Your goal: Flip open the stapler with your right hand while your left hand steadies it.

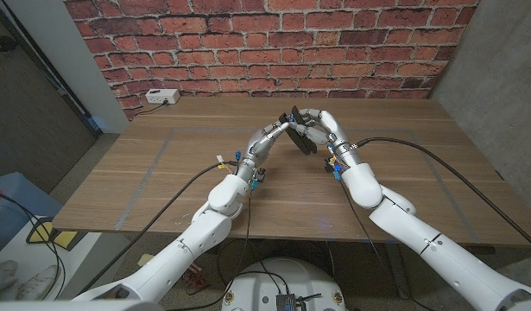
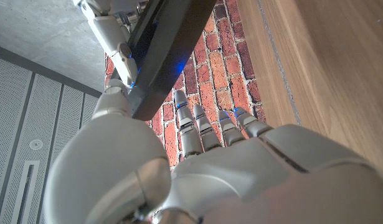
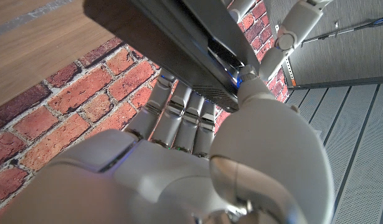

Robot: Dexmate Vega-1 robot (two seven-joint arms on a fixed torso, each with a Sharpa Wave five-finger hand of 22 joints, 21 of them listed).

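Observation:
The black stapler [image 1: 300,131] is held tilted between my two hands at the middle of the far half of the wooden table [image 1: 179,173]. My left hand [image 1: 270,138] reaches it from the left and touches its raised end with the thumb. My right hand [image 1: 325,130] curls over it from the right and grips the body. In the left wrist view the stapler [image 2: 169,43] is a dark bar with my left hand's [image 2: 228,162] thumb against it. In the right wrist view the stapler [image 3: 179,37] lies across my right hand's [image 3: 179,155] fingers, thumb at its end. Whether it is hinged open I cannot tell.
A small white box [image 1: 161,96] with a cable sits at the table's back left corner, below the brick wall [image 1: 274,43]. Faint tape lines mark the tabletop. Black cables [image 1: 420,155] trail along both arms.

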